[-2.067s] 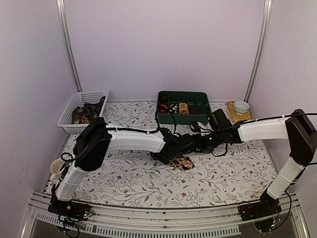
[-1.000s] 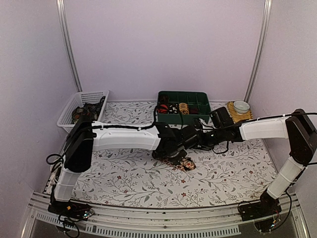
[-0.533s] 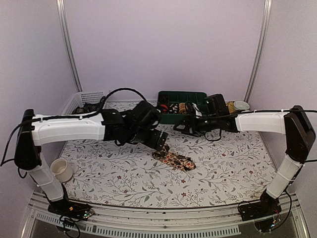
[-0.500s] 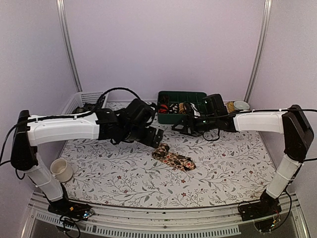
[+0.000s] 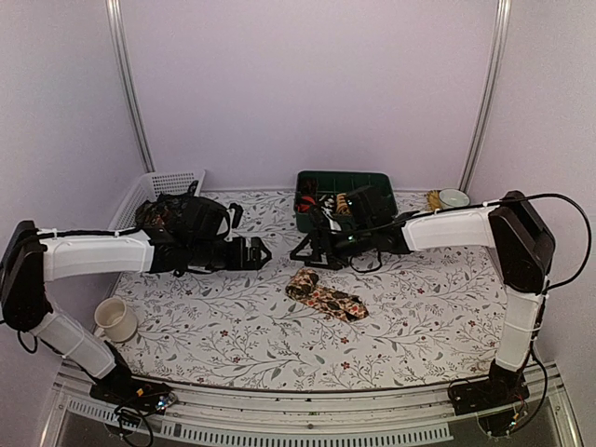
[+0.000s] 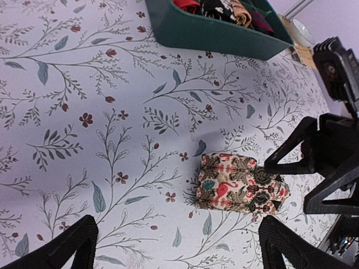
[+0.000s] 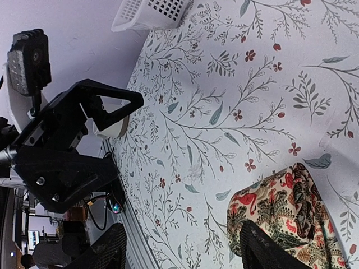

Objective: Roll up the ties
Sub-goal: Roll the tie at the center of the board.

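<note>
Tie [image 5: 324,296] with floral print lies partly rolled on the middle of the bench [image 5: 419,317], touching no arm. Both the left tool [image 5: 261,253] and the right tool [image 5: 305,253] are released, grasping nothing.

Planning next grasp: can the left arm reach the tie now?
Probably yes: the tie lies uncovered, the left tool is open nearby, and the right tool is close beside it but not on it.
</note>
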You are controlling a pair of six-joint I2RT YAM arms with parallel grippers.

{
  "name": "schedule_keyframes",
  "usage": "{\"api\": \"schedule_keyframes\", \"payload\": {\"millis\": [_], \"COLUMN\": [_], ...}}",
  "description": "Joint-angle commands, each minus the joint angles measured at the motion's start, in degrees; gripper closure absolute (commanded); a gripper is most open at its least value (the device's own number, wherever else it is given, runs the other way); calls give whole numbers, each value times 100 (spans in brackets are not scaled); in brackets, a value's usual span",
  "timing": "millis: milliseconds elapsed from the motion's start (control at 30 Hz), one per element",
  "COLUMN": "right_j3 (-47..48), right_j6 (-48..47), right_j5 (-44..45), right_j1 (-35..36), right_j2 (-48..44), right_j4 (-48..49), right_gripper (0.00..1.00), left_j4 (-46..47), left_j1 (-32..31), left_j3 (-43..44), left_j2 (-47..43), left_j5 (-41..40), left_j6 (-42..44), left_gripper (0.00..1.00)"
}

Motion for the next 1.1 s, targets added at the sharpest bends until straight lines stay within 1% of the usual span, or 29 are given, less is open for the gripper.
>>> {"api": "schedule_keyframes", "payload": {"millis": [0,133,233,567,900,1000,1067], "right_j3": [91,48,-43,-820,-1132,-1198,-1259], "right_j6": [131,168,69,-83,-201,-203,-195], "right_j5": [-197,-192,-9,209,404,415,414], "right_j1": [89,104,104,106,99,102,101], "right_j2": [541,688,746,689,677,668,652], "right_j4": [140,81,-73,-82,-130,-106,-86], "right_gripper": [31,31,31,31,31,31,32], "left_j4": [728,1025,1256,2025,3567,3899,3939], "left_j1": [229,363,404,431,361,291,241], "left_j3": [-127,-190,-219,-325,-459,-440,-373], "left_j2": [194,391,535,1083,2084,2336,2498], "left_j5": [613,882,1097,1852,2805,2980,3063], "left_j6": [-115,-121,-128,-245,-770,-878,-916], "left_gripper": [0,0,0,0,0,0,0]}}
